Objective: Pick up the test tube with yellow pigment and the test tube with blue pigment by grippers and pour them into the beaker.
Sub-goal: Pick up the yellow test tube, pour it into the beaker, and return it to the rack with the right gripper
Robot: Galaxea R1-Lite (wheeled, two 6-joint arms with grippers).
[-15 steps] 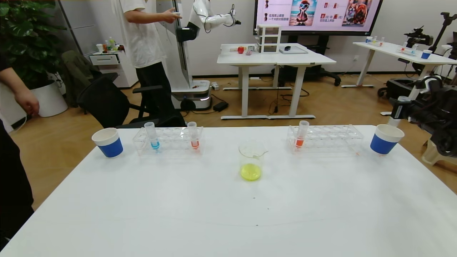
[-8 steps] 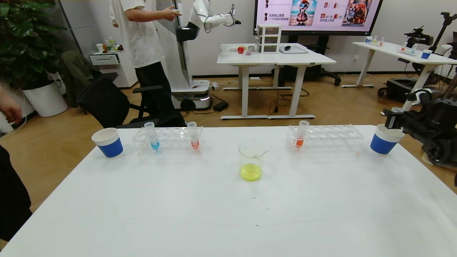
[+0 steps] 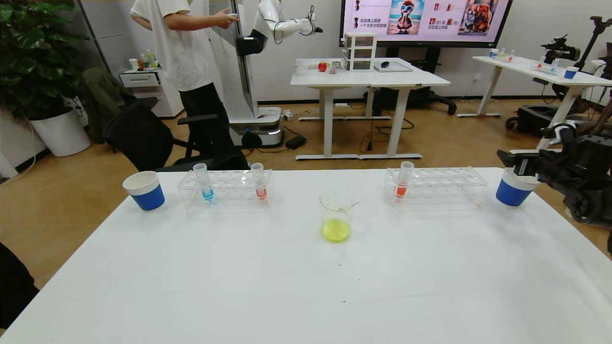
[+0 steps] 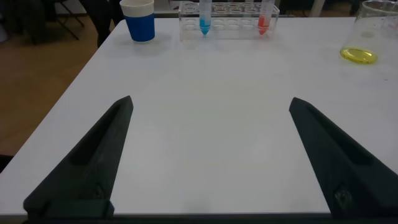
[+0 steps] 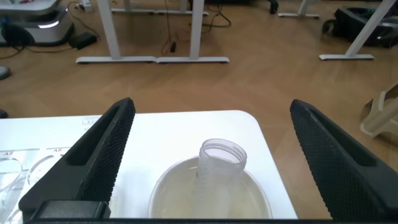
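The left arm does not show in the head view; only its wrist camera gives the left hand (image 4: pixel 210 155), fingers spread wide with nothing between them, low over the near part of the white bench (image 3: pixel 296 286). The right arm enters at 3 o'clock, partly cut off by the picture's edge. Its right hand (image 5: pixel 211 155) hangs above the paper cup (image 3: pixel 513 189) at the bench's 2 o'clock corner, fingers well apart and gripping nothing. An emptied clear tube (image 5: pixel 219 169) stands in that cup, seen only from the right wrist view; the head view hides it behind the hand.

The beaker (image 3: pixel 337 214) stands near the bench's middle with yellow-green liquid pooled in its bottom. The test tube with blue pigment (image 3: pixel 203 181) stands upright at the left end of the clear rack (image 3: pixel 224 188) toward 11 o'clock, an orange-red tube (image 3: pixel 258 181) at that rack's other end. A second rack (image 3: pixel 435 184) toward 1 o'clock holds another orange-red tube (image 3: pixel 404 179). A second cup (image 3: pixel 144 190) sits at 10 o'clock
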